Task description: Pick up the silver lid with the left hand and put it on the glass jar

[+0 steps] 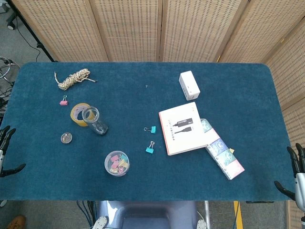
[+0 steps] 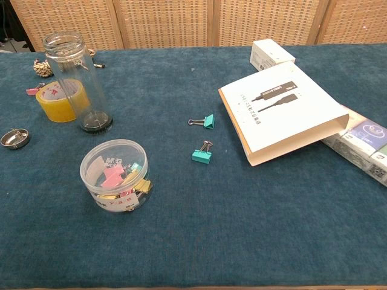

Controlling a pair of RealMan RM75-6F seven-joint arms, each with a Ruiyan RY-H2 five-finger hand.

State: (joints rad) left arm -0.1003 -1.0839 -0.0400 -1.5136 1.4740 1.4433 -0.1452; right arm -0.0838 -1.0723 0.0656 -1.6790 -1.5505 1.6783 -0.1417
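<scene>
The small round silver lid lies flat on the blue table, left of the glass jar; in the chest view the lid sits at the far left edge and the jar stands upright with its mouth uncovered. My left hand hangs off the table's left edge, fingers spread and holding nothing, well left of the lid. My right hand is at the far right edge, fingers apart and empty. Neither hand shows in the chest view.
A yellow tape roll touches the jar's far side. A clear tub of binder clips stands in front of the jar. Rope, a pink clip, two teal clips, a white booklet, a white box lie elsewhere.
</scene>
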